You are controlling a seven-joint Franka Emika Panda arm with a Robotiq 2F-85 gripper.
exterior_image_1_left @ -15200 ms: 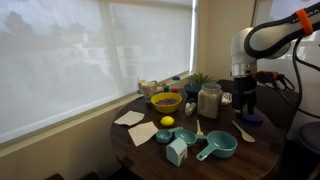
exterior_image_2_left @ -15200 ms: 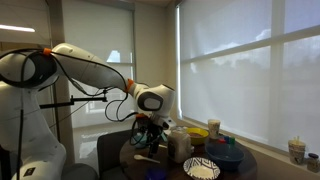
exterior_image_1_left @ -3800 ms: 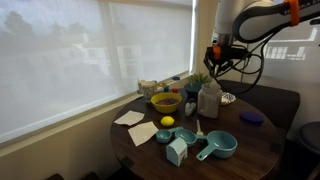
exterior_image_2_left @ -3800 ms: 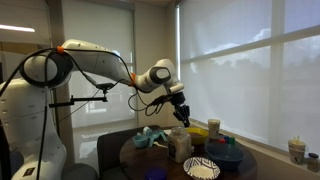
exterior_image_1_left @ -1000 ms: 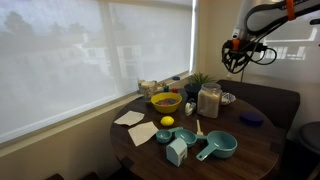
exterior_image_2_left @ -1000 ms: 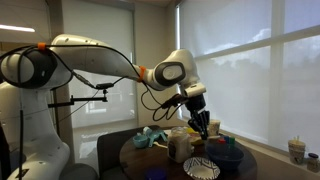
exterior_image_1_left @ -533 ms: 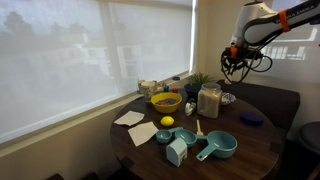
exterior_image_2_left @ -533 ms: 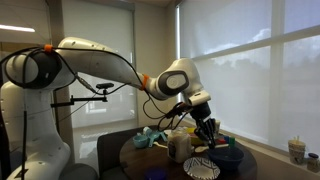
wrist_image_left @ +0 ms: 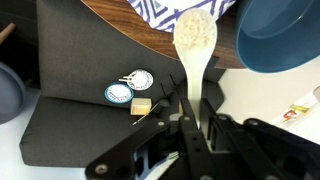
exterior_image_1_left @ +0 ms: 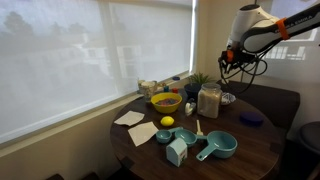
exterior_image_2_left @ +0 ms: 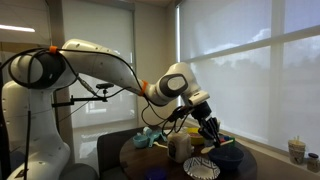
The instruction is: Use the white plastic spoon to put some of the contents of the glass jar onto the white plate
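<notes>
My gripper (wrist_image_left: 192, 122) is shut on the handle of the white plastic spoon (wrist_image_left: 194, 40), whose bowl carries a heap of whitish grains. In the wrist view the spoon bowl hangs at the edge of the white plate (wrist_image_left: 158, 11), which has a blue zigzag pattern. In an exterior view the gripper (exterior_image_1_left: 228, 63) hovers above the plate (exterior_image_1_left: 229, 98), just beside the tall glass jar (exterior_image_1_left: 209, 100). From the opposite side, the gripper (exterior_image_2_left: 210, 133) is just past the jar (exterior_image_2_left: 180, 146), with the plate (exterior_image_2_left: 200, 168) at the table's near edge.
A yellow bowl (exterior_image_1_left: 165, 101), a lemon (exterior_image_1_left: 167, 122), teal measuring cups (exterior_image_1_left: 218, 146) and paper napkins (exterior_image_1_left: 130, 118) share the round table. A dark blue disc (exterior_image_1_left: 251, 117) lies near the plate. A blue bowl (wrist_image_left: 282, 35) sits beside the spoon. Window blinds stand behind.
The gripper has shut on the loaded spoon, risen and drifted slightly towards the jar, and now stands over the plate.
</notes>
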